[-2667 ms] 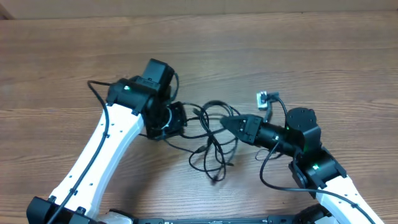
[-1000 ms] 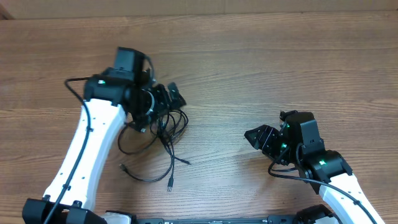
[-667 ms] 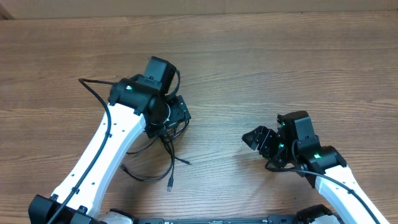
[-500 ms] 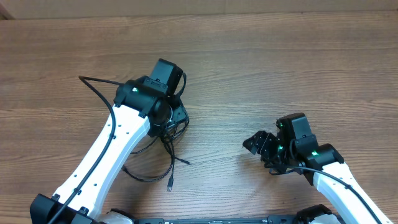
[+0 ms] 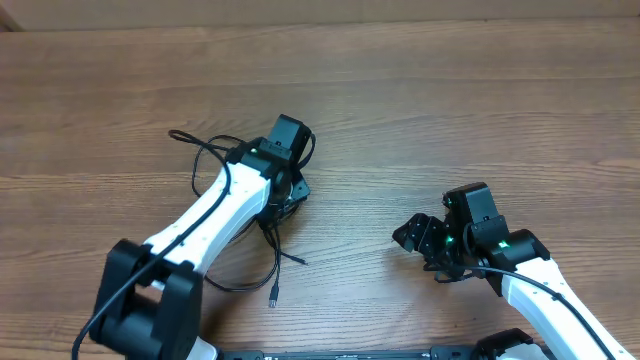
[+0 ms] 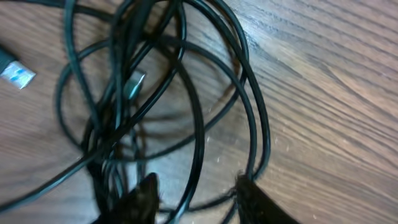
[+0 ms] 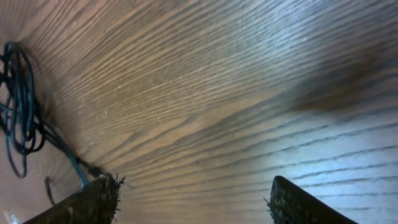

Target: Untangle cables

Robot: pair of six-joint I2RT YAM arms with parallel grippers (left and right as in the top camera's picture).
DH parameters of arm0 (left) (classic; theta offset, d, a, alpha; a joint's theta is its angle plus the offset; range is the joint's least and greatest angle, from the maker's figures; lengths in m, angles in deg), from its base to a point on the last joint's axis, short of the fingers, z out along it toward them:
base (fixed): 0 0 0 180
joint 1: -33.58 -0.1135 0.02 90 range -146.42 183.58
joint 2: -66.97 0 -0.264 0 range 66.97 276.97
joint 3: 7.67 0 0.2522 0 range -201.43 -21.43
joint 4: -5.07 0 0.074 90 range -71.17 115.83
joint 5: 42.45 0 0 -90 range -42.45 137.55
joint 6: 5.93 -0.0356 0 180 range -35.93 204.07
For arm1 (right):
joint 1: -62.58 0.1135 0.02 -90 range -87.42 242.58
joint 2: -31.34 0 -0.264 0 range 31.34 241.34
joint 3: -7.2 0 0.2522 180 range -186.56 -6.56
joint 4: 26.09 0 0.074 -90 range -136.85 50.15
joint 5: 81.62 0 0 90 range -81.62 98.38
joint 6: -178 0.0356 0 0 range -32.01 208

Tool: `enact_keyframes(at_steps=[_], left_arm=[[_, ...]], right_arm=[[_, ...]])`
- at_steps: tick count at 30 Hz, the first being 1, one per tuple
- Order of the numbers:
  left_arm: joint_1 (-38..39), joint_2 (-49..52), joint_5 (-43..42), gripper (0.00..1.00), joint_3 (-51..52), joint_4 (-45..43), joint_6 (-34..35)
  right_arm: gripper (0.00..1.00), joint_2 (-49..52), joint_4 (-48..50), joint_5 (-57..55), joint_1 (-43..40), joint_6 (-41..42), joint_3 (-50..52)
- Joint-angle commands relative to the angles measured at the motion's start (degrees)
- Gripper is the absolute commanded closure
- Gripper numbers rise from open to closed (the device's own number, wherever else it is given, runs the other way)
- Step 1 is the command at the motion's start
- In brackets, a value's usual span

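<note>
Wood table [image 5: 450, 100]: cables [image 6: 115, 124] lie knotted in 1 heap at 8 o'clock, none separated yet. My left gripper [image 6: 196, 196] straddles strands, fingers apart, unclamped; right gripper [image 7: 193, 199] gapes empty at 4 o'clock.

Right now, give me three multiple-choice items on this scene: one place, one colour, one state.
1. Where are the tangled cables?
A under the left gripper
B in a box
C on a shelf

2. What colour are the cables?
A white
B black
C red

3. What state is the right gripper in?
A shut on a cable
B open, empty
C shut, empty

Answers:
1 A, the left wrist view shows strands between its jaws.
2 B, the strands look black from overhead.
3 B, only bare table shows between its jaws.
</note>
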Motion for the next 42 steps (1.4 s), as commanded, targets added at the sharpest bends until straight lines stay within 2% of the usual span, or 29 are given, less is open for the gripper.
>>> enact_keyframes(at_steps=[1, 3, 7, 11, 13, 17, 22, 29, 36, 42], left_arm=[[0.5, 3.8, 0.5, 0.71, 0.3, -0.5, -0.1], [0.5, 6.3, 1.8, 0.95, 0.3, -0.9, -0.1], [-0.8, 6.5, 2.6, 0.96, -0.7, -0.5, -0.2], [-2.7, 1.9, 2.0, 0.96, -7.2, 5.7, -4.3], [-2.9, -1.3, 0.3, 0.96, -10.8, 8.7, -6.8], [-2.5, -8.3, -8.8, 0.96, -14.7, 9.7, -15.9], [-1.4, -15.6, -10.9, 0.96, -14.9, 11.3, -17.6], [-0.7, -18.9, -12.3, 0.96, -14.9, 16.6, -17.5], [0.5, -18.7, -17.7, 0.96, -13.2, 18.9, -17.7], [3.8, -18.7, -17.6, 0.96, -12.5, 18.8, -24.3]], right_arm=[[0.24, 0.2, 0.9, -2.1, 0.3, -0.6, -0.4], [0.24, 0.2, 1.5, -2.0, 0.3, -0.6, -0.4], [0.24, 0.2, 1.5, -2.0, 0.3, -0.6, -0.4], [0.23, 0.2, 2.3, 0.5, 0.3, -0.6, -0.4], [0.2, 0.2, 4.7, 7.4, 0.3, -1.9, -0.4], [0.2, 0.2, 13.0, 23.3, 0.3, -7.0, -0.4], [0.2, 0.2, 20.8, 31.6, 0.3, -6.0, -0.4], [0.2, 0.2, 25.3, 33.3, 0.5, 5.4, -0.4], [0.2, 0.2, 25.8, 33.6, 6.1, 7.5, -0.4], [0.18, 0.2, 26.6, 27.3, 9.0, 13.2, -0.4]])
